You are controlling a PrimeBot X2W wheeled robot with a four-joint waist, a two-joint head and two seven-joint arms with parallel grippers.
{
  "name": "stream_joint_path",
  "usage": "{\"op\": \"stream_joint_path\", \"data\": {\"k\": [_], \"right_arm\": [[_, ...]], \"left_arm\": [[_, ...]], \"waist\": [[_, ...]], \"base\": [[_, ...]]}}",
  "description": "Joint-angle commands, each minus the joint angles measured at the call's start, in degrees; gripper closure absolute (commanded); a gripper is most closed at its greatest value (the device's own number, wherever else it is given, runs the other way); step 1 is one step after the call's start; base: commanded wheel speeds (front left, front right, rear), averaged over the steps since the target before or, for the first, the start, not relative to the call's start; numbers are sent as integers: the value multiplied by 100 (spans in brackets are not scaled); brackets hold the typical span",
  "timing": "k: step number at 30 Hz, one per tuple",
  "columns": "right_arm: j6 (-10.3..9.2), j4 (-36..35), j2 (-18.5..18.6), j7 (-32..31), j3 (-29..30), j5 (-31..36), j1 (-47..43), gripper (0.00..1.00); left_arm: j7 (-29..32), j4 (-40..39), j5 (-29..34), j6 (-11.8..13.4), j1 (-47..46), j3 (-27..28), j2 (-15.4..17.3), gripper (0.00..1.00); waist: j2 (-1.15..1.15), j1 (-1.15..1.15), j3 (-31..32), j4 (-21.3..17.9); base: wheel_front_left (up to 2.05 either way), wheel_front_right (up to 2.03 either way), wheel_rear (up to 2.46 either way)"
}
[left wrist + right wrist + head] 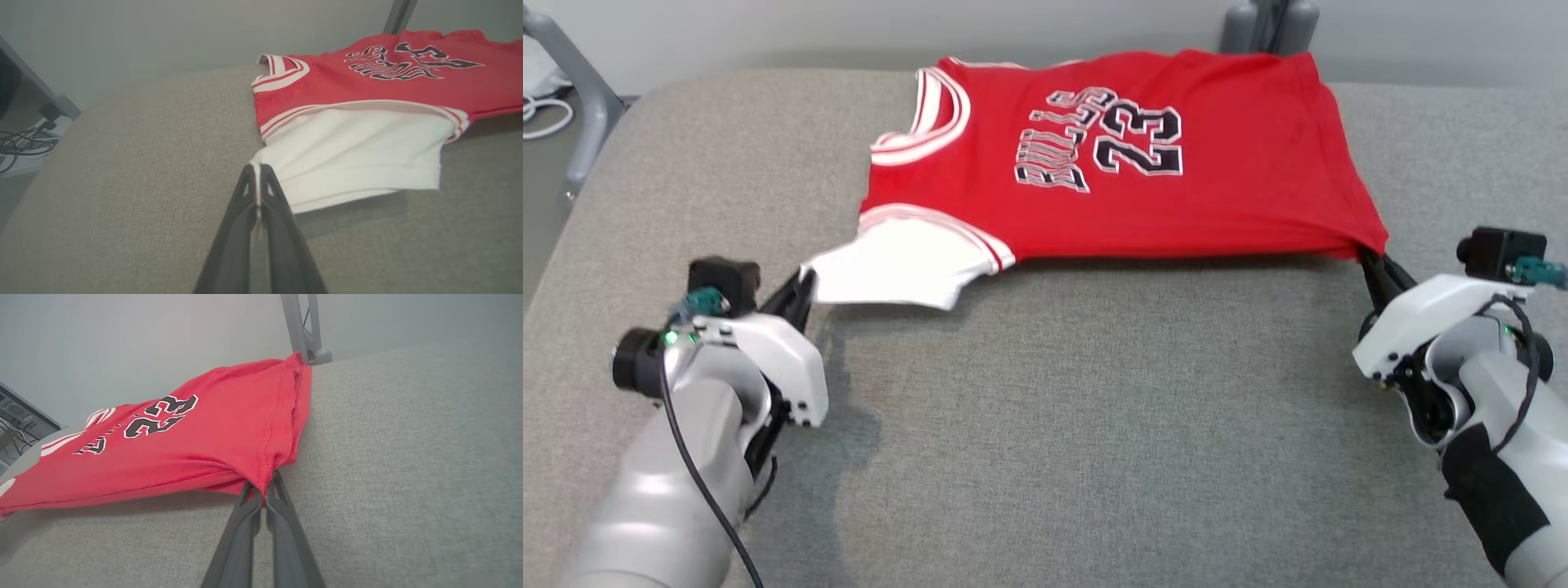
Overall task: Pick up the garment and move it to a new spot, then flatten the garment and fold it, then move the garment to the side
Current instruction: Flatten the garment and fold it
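The garment (1127, 155) is a red jersey printed "BULLS 23", with white-and-red trim and a white sleeve (894, 265). It lies spread across the far half of a grey padded surface, its near edge lifted. My left gripper (803, 290) is shut on the corner of the white sleeve (351, 155), and its dark fingers (255, 179) pinch the cloth. My right gripper (1368, 260) is shut on the red hem corner (265, 473) at the jersey's (184, 445) near right end. A shadow lies under the raised near edge.
The grey fabric surface (1078, 408) stretches wide in front of the jersey. A grey metal stand (1270, 24) rises behind the far edge, and its post (300, 326) is close to the jersey's far corner. Cables (20, 143) and a frame leg (580, 98) are off the left side.
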State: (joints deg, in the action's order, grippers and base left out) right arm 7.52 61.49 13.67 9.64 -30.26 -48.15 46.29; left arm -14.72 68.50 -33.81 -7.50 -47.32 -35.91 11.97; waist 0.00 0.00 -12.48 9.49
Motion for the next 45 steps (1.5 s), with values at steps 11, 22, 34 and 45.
{"op": "stream_joint_path", "data": {"k": [11,22,34,45], "right_arm": [[-7,-351,307,21,-245,-853,-1060,100],[-7,-772,612,-417,-738,-1346,-1764,100],[-7,-1115,1032,-838,-1142,-1682,-2108,100],[-6,-1722,1606,-2324,-1406,-2281,-2439,100]], "left_arm": [[-45,-272,57,8,1064,-325,48,100],[157,-741,-179,8,1893,-531,134,100],[1138,-2317,-728,7,2638,-1021,810,100],[2931,-5026,-1912,6,3325,-1731,2371,100]], "waist": [[0,0,831,16],[0,0,1324,-67],[0,0,1429,-41],[0,0,1548,-182]], "base": [[0,0,0],[0,0,0],[0,0,0],[0,0,0]]}}
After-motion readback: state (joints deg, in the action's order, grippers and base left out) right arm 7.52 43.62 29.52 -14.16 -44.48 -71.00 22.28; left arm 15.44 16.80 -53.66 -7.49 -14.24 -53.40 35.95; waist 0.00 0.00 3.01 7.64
